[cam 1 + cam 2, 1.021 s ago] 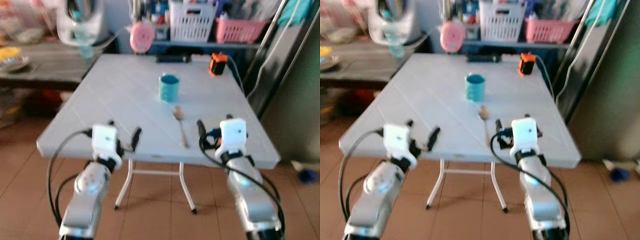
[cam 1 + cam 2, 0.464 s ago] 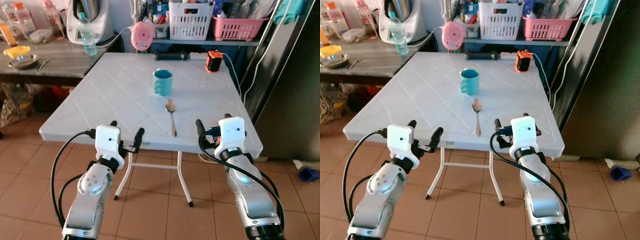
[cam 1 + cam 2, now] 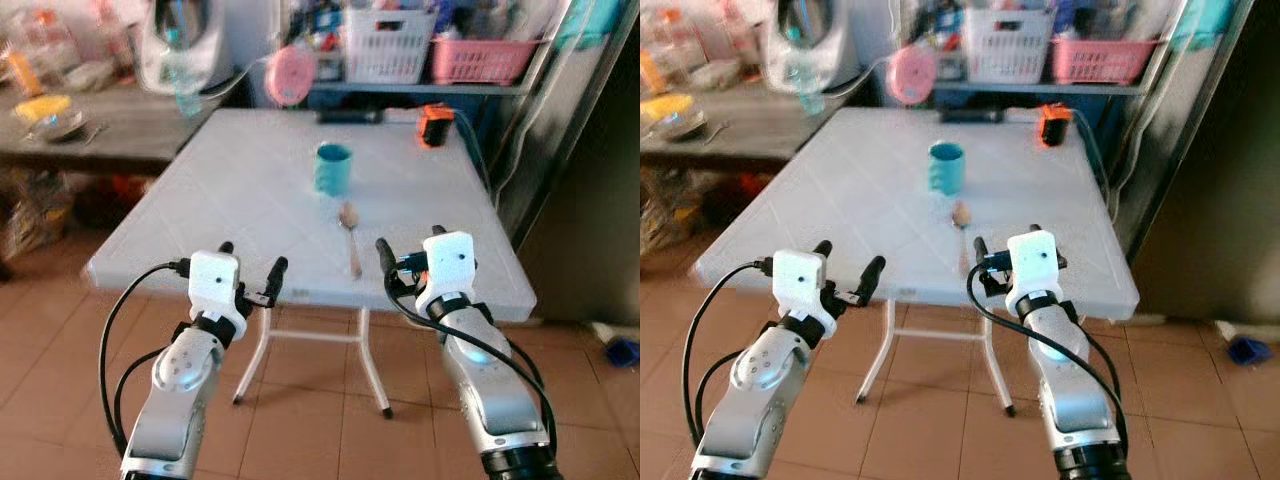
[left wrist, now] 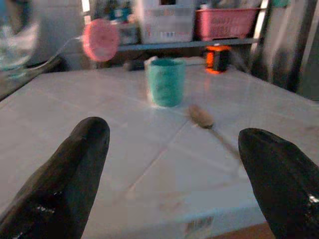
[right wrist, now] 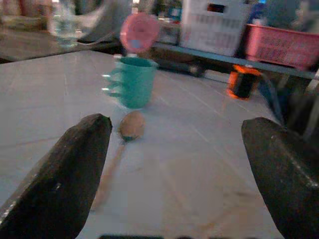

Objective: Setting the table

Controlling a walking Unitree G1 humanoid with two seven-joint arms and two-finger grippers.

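Mug (image 3: 333, 169) mid-table (image 3: 230, 190); spoon (image 3: 350, 238) just before it; baskets (image 3: 388, 45) on shelf behind table.

White plastic tabletop (image 3: 250, 190): smooth, faintly sheeny, scored with diagonal grooves. Teal cup (image 3: 333, 171): smooth, looks plastic or glazed, slightly glossy. Long-handled spoon (image 3: 350, 236): silvery, shiny, metal. Left pincer (image 3: 250, 271) and right pincer (image 3: 402, 254): matt black fingers (image 4: 75, 164), rubbery-looking, with a few wet-looking glints near the base; white glossy plastic housings behind, on brushed silver metal arms. Terracotta floor tiles (image 3: 310, 420): matt, smooth. White lattice plastic basket (image 3: 388, 45) and pink plastic basket (image 3: 480, 58): both smooth.
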